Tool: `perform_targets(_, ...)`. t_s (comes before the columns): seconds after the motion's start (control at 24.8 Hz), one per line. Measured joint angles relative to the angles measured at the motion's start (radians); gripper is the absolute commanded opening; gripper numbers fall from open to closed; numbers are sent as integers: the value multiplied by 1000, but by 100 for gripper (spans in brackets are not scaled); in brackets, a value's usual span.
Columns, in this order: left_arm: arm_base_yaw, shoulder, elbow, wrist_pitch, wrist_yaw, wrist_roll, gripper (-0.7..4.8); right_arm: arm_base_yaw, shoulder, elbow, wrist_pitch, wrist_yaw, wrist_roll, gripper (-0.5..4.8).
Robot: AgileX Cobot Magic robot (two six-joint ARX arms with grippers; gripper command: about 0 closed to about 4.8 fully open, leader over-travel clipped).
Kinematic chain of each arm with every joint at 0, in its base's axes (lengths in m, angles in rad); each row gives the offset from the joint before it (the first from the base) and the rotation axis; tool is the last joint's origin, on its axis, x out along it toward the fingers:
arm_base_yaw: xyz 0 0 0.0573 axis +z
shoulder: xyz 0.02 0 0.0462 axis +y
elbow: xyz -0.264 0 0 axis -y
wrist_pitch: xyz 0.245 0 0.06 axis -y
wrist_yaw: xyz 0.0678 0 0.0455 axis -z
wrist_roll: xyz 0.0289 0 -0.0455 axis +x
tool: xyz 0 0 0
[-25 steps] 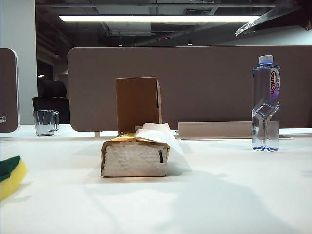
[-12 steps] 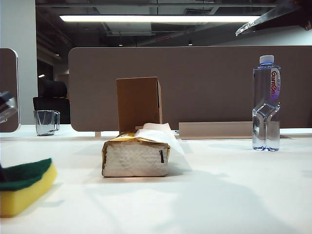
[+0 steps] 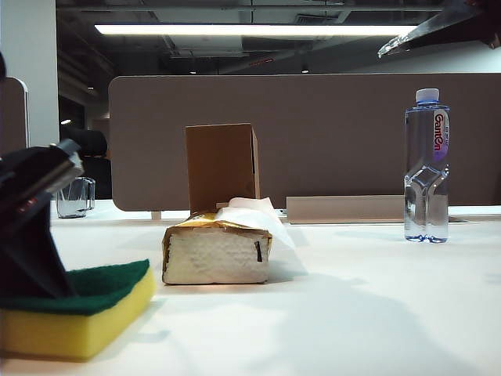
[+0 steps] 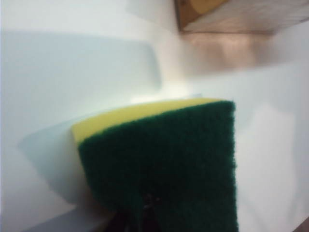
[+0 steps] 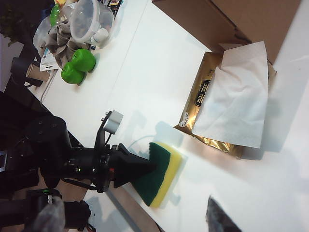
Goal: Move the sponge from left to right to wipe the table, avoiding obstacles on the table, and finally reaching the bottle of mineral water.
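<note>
The sponge [image 3: 82, 309], yellow with a dark green top, lies flat on the white table [image 3: 352, 313] at the near left. My left gripper [image 3: 43, 286] is shut on its green layer from the left. The left wrist view shows the sponge [image 4: 164, 154] in the lower middle of the frame, with the gripper [image 4: 140, 217] dark at its near end. Right of the sponge sits the gold-edged tissue pack [image 3: 217, 254], and the brown box [image 3: 221, 164] stands behind it. The bottle of mineral water [image 3: 427, 164] stands far right. In the right wrist view my right gripper [image 5: 133, 220] hangs open, above the sponge [image 5: 164, 174] and the tissue pack [image 5: 227, 106].
A clear glass mug [image 3: 74, 196] stands at the back left, and a brown partition [image 3: 329, 133] runs behind the table. The right wrist view shows green items [image 5: 77, 67] and a clear container [image 5: 91, 21] farther along the table, whose edge runs close beside the sponge.
My left gripper has slid the sponge rightward into view, from the left edge to just short of the tissue pack. The right arm has not moved.
</note>
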Motion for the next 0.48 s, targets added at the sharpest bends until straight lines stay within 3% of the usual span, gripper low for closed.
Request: perform_targets(0.48,-72,204,24,257,53,-86,-6,0,0,0,0,-25,0,377)
